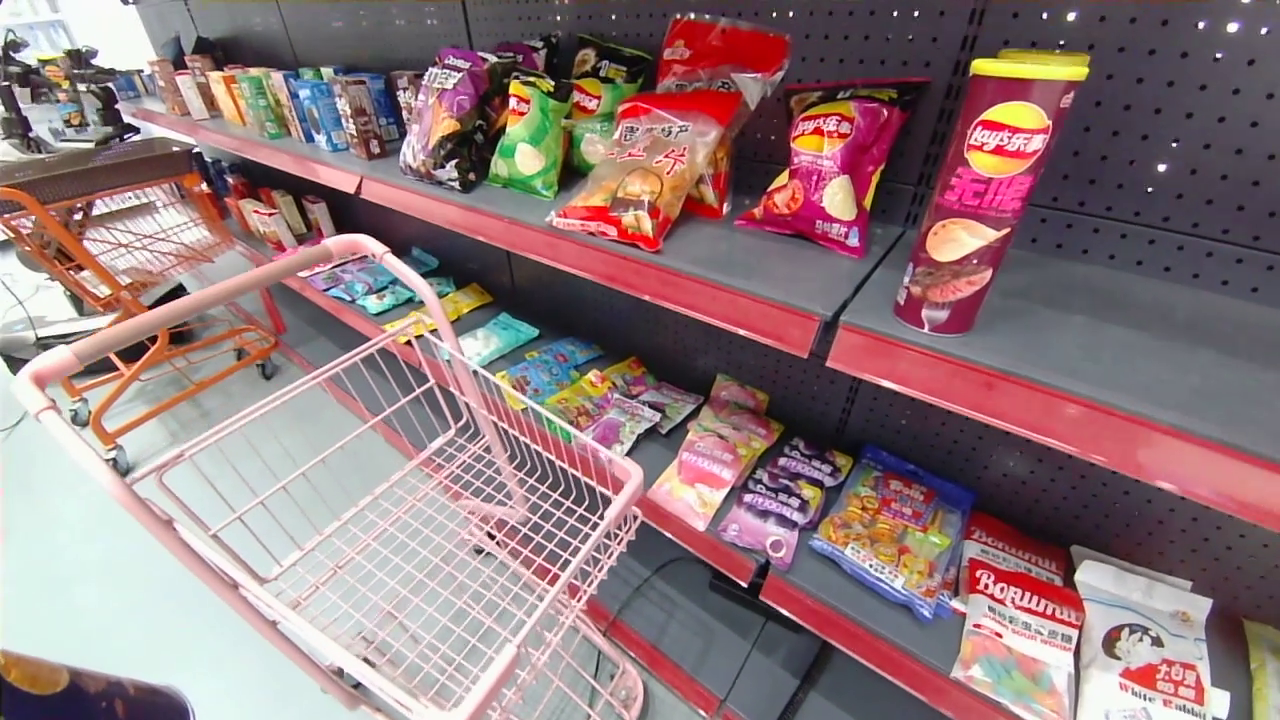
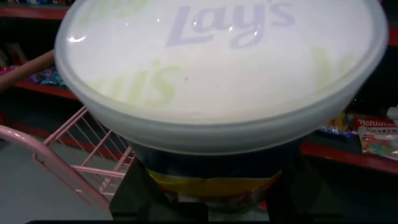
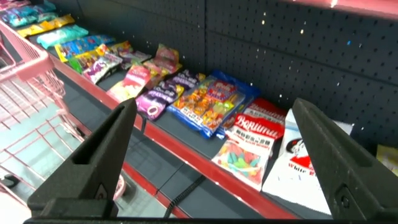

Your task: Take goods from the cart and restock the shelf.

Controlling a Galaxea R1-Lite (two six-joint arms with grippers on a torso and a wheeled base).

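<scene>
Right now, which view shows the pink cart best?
The head view: the cart shows nearly whole, with handle and wire basket. The left wrist view shows one rim corner behind the held can. The right wrist view shows a bit of its basket at the edge.

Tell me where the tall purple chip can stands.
Head view, right side: the purple chip can stands upright on the upper shelf, just right of the magenta chip bag.

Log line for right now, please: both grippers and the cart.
left gripper: shut on chip can | right gripper: open, nothing held, lower shelf ahead | pink cart: beside lower shelf
</scene>
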